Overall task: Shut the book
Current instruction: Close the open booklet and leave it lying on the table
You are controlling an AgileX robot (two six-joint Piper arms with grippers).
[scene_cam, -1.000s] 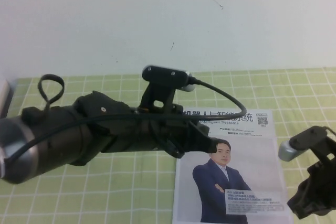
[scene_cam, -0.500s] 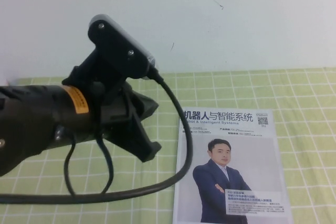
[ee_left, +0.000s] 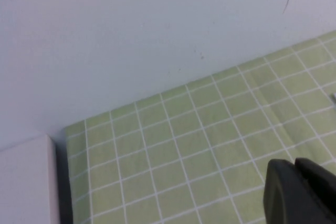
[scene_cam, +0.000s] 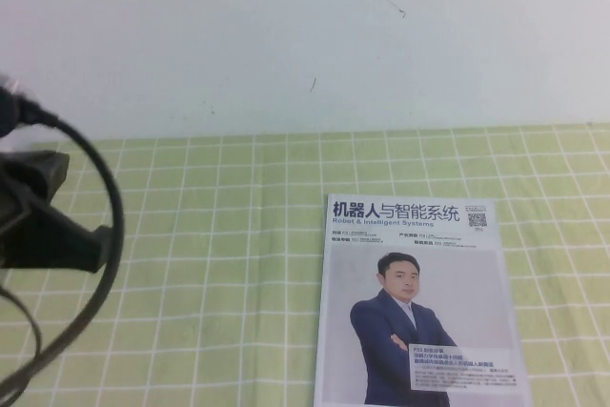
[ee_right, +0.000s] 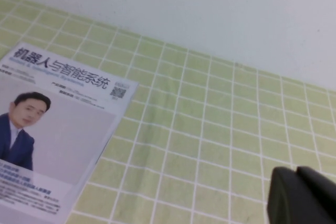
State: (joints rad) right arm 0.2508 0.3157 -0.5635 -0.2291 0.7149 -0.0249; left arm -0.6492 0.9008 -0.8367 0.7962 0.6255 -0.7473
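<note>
Both grippers' openings cannot be told. Book lies shut, lower right in the high view. Keep left gripper, near the left edge, and right gripper, over the cloth beside the book, off the cover.

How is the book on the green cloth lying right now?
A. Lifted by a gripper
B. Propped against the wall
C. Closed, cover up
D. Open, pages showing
C: the book lies shut, cover up, on the cloth; the left gripper and the right gripper are each over bare cloth, off it.

Matte black left pincer and right pincer, black looping cable.
</note>
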